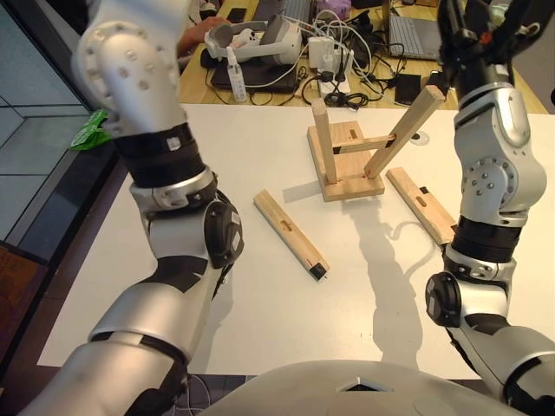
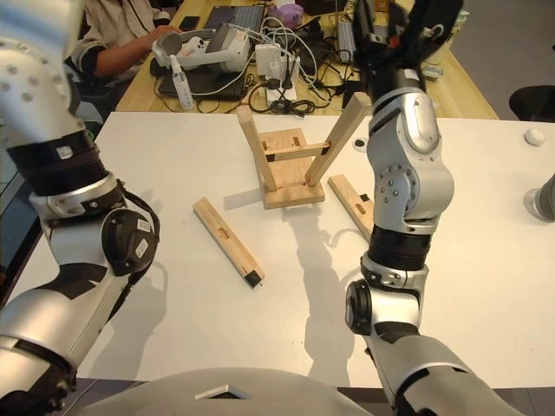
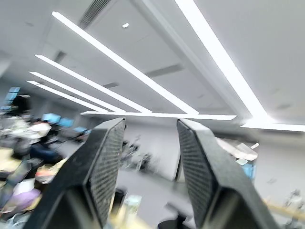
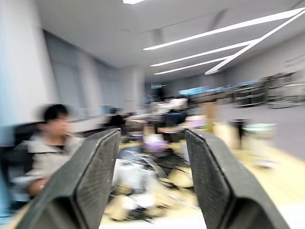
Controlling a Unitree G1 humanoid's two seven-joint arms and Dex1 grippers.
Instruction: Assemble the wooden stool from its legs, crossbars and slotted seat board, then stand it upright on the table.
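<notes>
The seat board point(image 1: 349, 185) lies flat at the back middle of the white table point(image 1: 260, 303). Two legs stand in it: one nearly upright point(image 1: 324, 139), the other leaning to the right point(image 1: 403, 130). A crossbar point(image 1: 364, 146) joins them. One loose leg point(image 1: 290, 234) lies in front of the board on the left. Another loose leg point(image 1: 422, 205) lies to its right, beside my right arm. Both arms are raised high above the table. My left gripper point(image 3: 150, 124) is open against the ceiling, holding nothing. My right gripper point(image 4: 152, 132) is open too, with the room behind it.
Behind the table stands a wooden desk point(image 1: 195, 82) crowded with cables, a white headset point(image 1: 260, 39), a spray bottle point(image 1: 236, 74) and laptops. A small white object point(image 2: 535, 136) lies at the table's far right. The front half of the table has free room.
</notes>
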